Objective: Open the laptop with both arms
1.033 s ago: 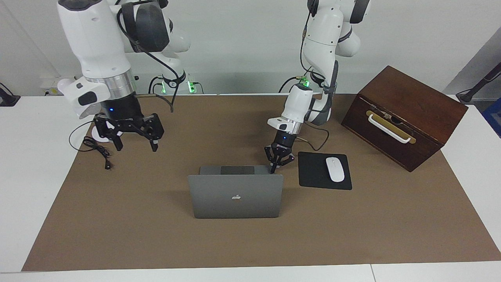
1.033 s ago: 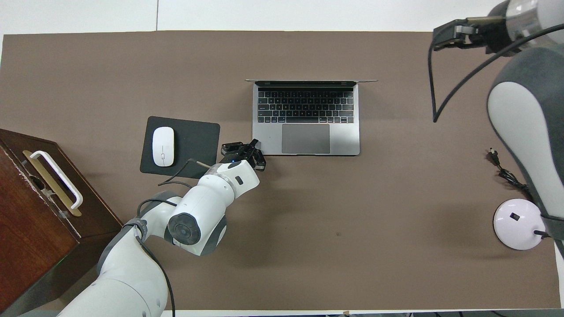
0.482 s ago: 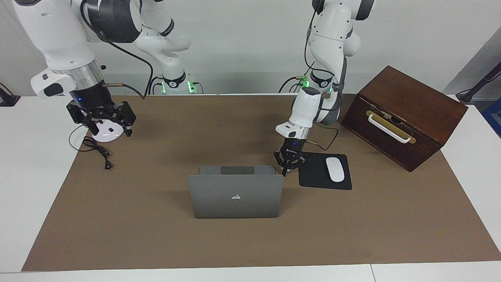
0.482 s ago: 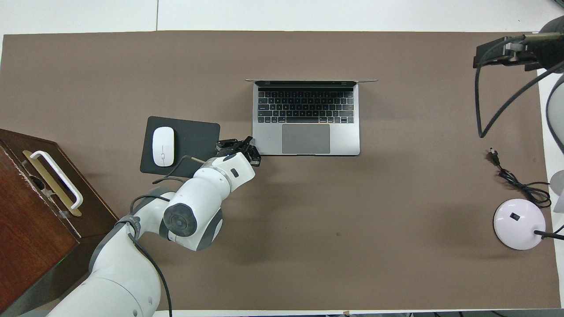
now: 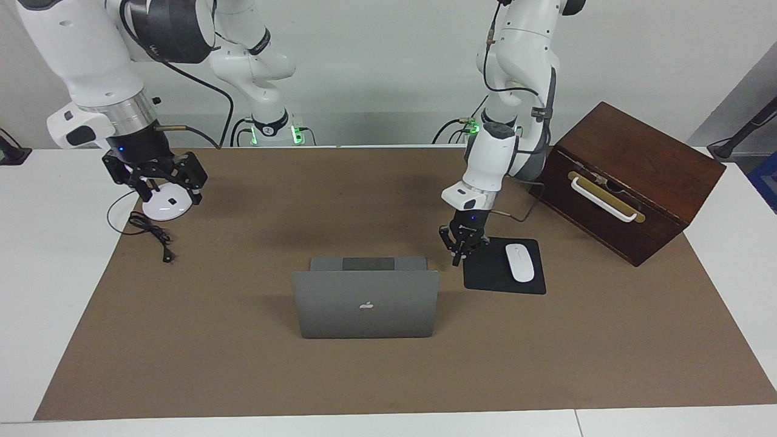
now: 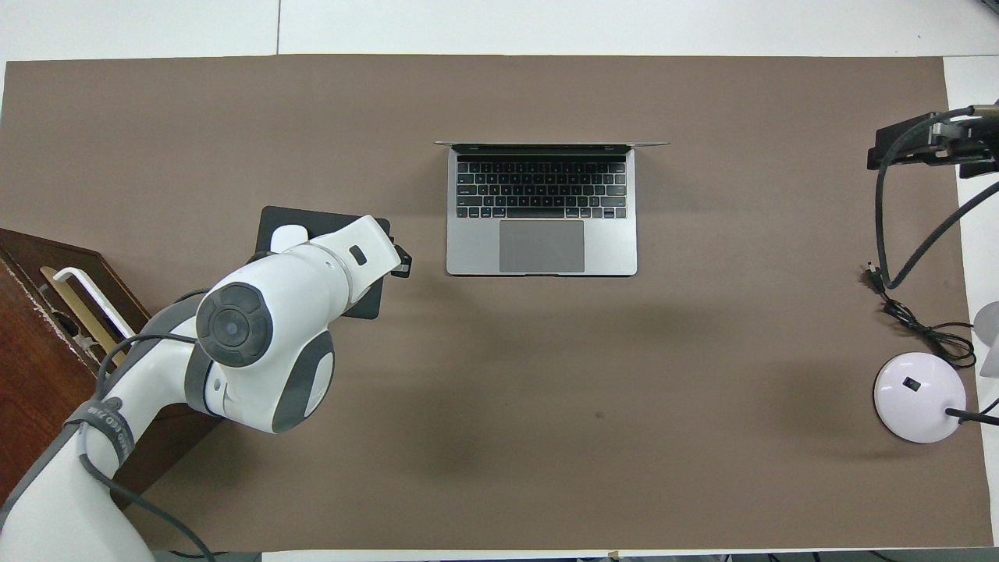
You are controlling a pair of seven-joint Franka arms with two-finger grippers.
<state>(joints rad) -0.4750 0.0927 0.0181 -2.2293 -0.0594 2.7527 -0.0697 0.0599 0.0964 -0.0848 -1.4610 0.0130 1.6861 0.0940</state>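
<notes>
Scanning the facing view from its left edge:
Right gripper (image 5: 169, 193): raised in front of the white round lamp base (image 5: 162, 208), fingers spread, empty.
Laptop (image 5: 366, 311): open mid-table on the brown mat (image 5: 243, 364), lid upright.
Left gripper (image 5: 458, 261): fingertips pressed together, empty, over the black mouse pad (image 5: 485, 276) edge beside the laptop.
Wooden box (image 5: 625, 182): left arm's end.

White table (image 5: 36, 273) covered w/ brown mat (image 5: 243, 376); plain pale wall (image 5: 376, 67) seen at far edge.
</notes>
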